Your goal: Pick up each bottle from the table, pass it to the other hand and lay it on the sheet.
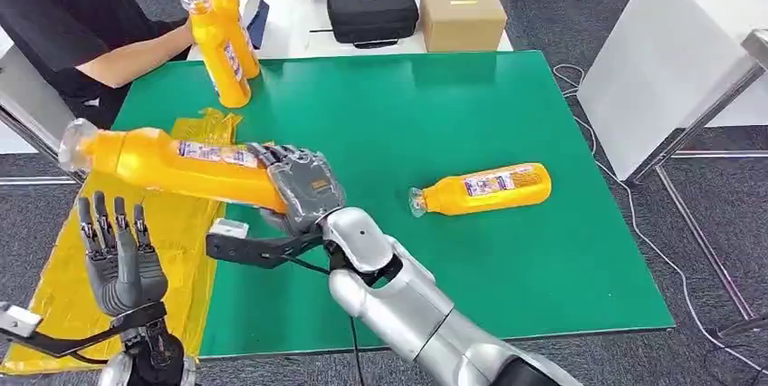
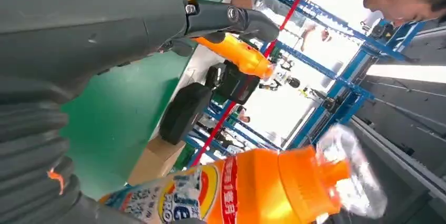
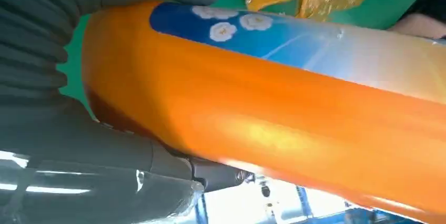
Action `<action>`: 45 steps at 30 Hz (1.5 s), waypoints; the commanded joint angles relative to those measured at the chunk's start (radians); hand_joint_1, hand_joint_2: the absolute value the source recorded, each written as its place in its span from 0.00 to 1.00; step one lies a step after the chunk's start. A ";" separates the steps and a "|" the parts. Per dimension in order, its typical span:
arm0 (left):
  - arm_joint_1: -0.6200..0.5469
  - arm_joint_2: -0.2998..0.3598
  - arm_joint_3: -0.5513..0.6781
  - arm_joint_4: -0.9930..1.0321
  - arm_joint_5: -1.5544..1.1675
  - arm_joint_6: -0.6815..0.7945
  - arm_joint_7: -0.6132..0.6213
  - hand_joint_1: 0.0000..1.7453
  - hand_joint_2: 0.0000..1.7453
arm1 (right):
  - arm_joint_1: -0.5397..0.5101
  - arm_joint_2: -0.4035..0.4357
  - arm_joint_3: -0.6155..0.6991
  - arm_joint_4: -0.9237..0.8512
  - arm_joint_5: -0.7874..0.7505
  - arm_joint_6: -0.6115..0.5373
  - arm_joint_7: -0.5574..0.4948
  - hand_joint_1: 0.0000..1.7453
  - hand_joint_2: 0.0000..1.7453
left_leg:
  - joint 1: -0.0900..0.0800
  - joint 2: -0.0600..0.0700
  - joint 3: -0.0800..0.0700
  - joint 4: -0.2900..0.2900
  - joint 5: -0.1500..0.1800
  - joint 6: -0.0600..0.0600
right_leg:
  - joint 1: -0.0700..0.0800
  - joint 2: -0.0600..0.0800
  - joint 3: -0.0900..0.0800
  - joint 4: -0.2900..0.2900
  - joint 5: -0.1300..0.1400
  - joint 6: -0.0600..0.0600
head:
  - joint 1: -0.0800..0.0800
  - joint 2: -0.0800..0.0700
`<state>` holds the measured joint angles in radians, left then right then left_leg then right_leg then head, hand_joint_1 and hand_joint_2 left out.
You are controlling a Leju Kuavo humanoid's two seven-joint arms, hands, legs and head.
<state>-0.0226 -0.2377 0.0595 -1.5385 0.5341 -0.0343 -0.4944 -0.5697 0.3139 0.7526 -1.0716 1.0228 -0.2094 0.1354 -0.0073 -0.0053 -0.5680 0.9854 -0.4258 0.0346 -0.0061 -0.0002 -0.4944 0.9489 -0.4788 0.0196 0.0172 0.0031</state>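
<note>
My right hand (image 1: 303, 188) grips the base end of an orange bottle (image 1: 177, 164) and holds it sideways above the yellow sheet (image 1: 177, 232), clear cap pointing left. The same bottle (image 3: 294, 113) lies across the right wrist view inside my right hand (image 3: 79, 103). My left hand (image 1: 118, 255) stands open below the bottle, fingers up and spread, not touching it. In the left wrist view the bottle's neck and cap (image 2: 315, 182) hang just beyond my left hand (image 2: 68, 50). Another orange bottle (image 1: 484, 188) lies on its side on the green mat (image 1: 435, 105).
A person in black (image 1: 63, 14) at the table's far left is beside two upright orange bottles (image 1: 220, 37). Behind the mat stand a black case (image 1: 371, 7) and a cardboard box (image 1: 462, 13). A white table (image 1: 670, 51) stands to the right.
</note>
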 commanded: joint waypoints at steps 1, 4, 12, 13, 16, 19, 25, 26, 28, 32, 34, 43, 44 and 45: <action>-0.065 0.037 -0.042 0.079 0.021 -0.032 0.021 0.00 1.00 | -0.026 0.013 0.194 0.093 0.031 0.067 0.009 1.00 1.00 | 0.001 0.001 0.002 -0.001 0.000 -0.002 | 0.000 0.000 0.002 -0.001 0.000 0.000 | 0.000 0.000; -0.070 0.038 -0.052 0.076 0.033 -0.040 0.032 0.00 1.00 | -0.012 0.016 0.233 0.106 0.044 0.080 0.018 1.00 1.00 | 0.001 0.000 0.002 -0.001 0.000 -0.002 | 0.000 0.000 0.002 -0.002 0.000 0.000 | 0.000 0.000; -0.074 0.038 -0.061 0.075 0.044 -0.050 0.038 0.00 1.00 | -0.009 0.011 0.260 0.121 0.053 0.091 0.023 1.00 1.00 | 0.001 -0.001 0.002 -0.001 0.000 -0.003 | 0.001 -0.001 0.003 -0.002 0.000 -0.001 | 0.001 0.000; -0.074 0.037 -0.063 0.074 0.047 -0.052 0.042 0.00 1.00 | -0.007 0.011 0.267 0.125 0.058 0.089 0.025 1.00 1.00 | 0.001 -0.001 0.002 -0.001 0.000 -0.003 | 0.001 -0.002 0.003 -0.002 0.000 -0.001 | 0.000 0.000; -0.069 0.031 -0.077 0.064 0.060 -0.070 0.059 0.00 1.00 | 0.004 0.010 0.305 0.135 0.082 0.090 0.035 1.00 1.00 | 0.000 -0.001 0.001 -0.001 0.000 -0.002 | 0.000 -0.001 0.002 -0.002 0.000 0.000 | 0.000 0.000; -0.065 0.032 -0.094 0.054 0.070 -0.086 0.086 0.00 1.00 | 0.022 -0.001 0.339 0.112 0.103 0.100 0.053 1.00 1.00 | 0.001 -0.001 0.003 -0.001 -0.001 -0.003 | 0.001 -0.002 0.004 -0.003 -0.001 -0.001 | 0.000 0.000; -0.066 0.029 -0.098 0.059 0.071 -0.089 0.092 0.00 1.00 | 0.023 -0.008 0.341 0.097 0.104 0.104 0.062 1.00 1.00 | 0.001 -0.002 0.001 -0.001 0.000 -0.002 | 0.001 -0.003 0.001 -0.002 0.000 0.000 | 0.000 0.000; -0.062 0.028 -0.099 0.059 0.071 -0.090 0.094 0.00 1.00 | 0.026 -0.011 0.339 0.096 0.105 0.105 0.068 1.00 1.00 | 0.001 -0.002 0.002 -0.001 0.000 -0.003 | 0.001 -0.003 0.003 -0.002 -0.001 -0.001 | 0.000 0.000; -0.056 0.023 -0.100 0.059 0.071 -0.097 0.092 1.00 1.00 | 0.031 -0.015 0.334 0.102 0.110 0.101 0.080 1.00 1.00 | 0.001 -0.002 0.001 -0.001 0.000 -0.002 | 0.000 -0.003 0.002 -0.002 0.000 0.000 | 0.000 0.000; -0.058 0.017 -0.101 0.065 0.067 -0.107 0.091 1.00 1.00 | 0.033 -0.018 0.327 0.109 0.116 0.100 0.085 1.00 1.00 | 0.001 -0.002 0.001 -0.001 0.000 -0.002 | 0.001 -0.003 0.002 -0.002 0.000 0.000 | 0.000 0.000; -0.058 0.017 -0.101 0.065 0.067 -0.107 0.091 1.00 1.00 | 0.033 -0.018 0.327 0.109 0.116 0.100 0.085 1.00 1.00 | 0.001 -0.003 0.001 -0.001 0.000 -0.002 | 0.001 -0.005 0.003 -0.003 -0.001 0.000 | 0.000 0.000; -0.058 0.008 -0.089 0.086 0.062 -0.127 0.090 1.00 1.00 | 0.024 -0.008 0.321 0.133 0.118 0.112 0.093 1.00 1.00 | 0.001 -0.002 0.001 -0.001 0.000 -0.001 | 0.000 -0.003 0.001 -0.002 0.000 0.000 | 0.000 0.000; -0.058 0.008 -0.089 0.086 0.062 -0.127 0.090 1.00 1.00 | 0.024 -0.008 0.321 0.133 0.118 0.112 0.093 1.00 1.00 | 0.001 -0.002 0.002 -0.001 0.000 -0.002 | 0.001 -0.003 0.002 -0.003 -0.001 0.000 | 0.000 0.000; -0.060 0.008 -0.089 0.091 0.062 -0.129 0.089 1.00 1.00 | 0.025 -0.008 0.318 0.132 0.118 0.113 0.094 1.00 1.00 | 0.001 -0.002 0.001 -0.001 0.000 -0.002 | 0.000 -0.003 0.001 -0.002 0.000 0.000 | 0.000 0.000</action>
<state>-0.0195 -0.2270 0.0286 -1.5141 0.6096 -0.1274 -0.4135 -0.5435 0.3292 0.9911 -1.0060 1.1311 -0.1247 0.2361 -0.0075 -0.0042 -0.5690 0.9855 -0.4258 0.0346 -0.0065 0.0001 -0.4968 0.9488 -0.4787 0.0197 0.0172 0.0031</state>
